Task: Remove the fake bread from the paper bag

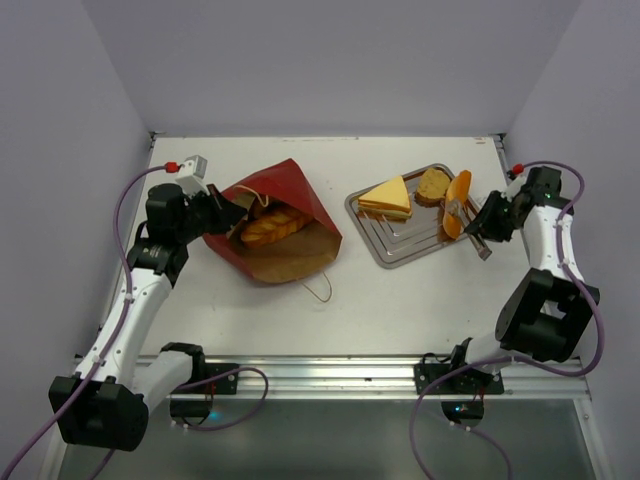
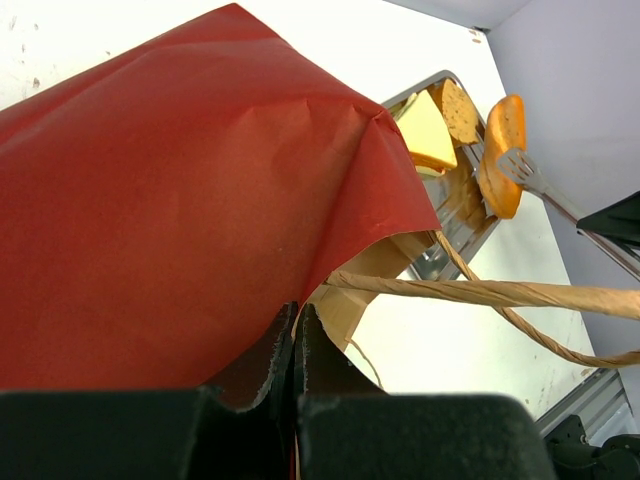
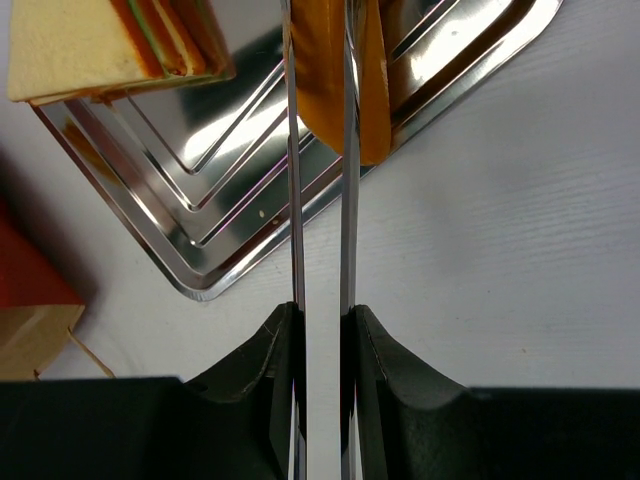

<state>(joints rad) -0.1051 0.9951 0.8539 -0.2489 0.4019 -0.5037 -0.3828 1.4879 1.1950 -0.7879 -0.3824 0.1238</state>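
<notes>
Top external view: the bag (image 1: 298, 192) lies on its side left of centre on the tabletop (image 1: 400, 310), red outside up, its mouth gaping and the brown lining showing. A braided loaf (image 1: 272, 226) lies inside the bag, in the open mouth. One string handle (image 1: 320, 290) trails onto the tabletop at the bag's lower edge. The left hand (image 1: 218, 205) is at the bag's left rim. In the left wrist view its fingers (image 2: 275, 350) are clenched on the paper edge, pinching the bag, and the red side fills most of that frame.

The tray (image 1: 400, 248) sits right of centre, apart from the bag. On it a triangular sandwich (image 1: 387, 198) lies at the upper left, with a brown round slice (image 1: 432, 185) just right of it near the top corner. An orange roll (image 1: 457, 200) stands on edge at the tray's right side, gripped between the tips of metal tongs (image 1: 470, 222). The right hand (image 1: 487, 228) is clenched on the tongs' arms. In the right wrist view the two steel arms run up the middle of the frame from between its fingers (image 3: 385, 370), squeezed nearly parallel. The roll is caught between them at the top, over the tray's rim. Whether the roll touches the tray cannot be told.
</notes>
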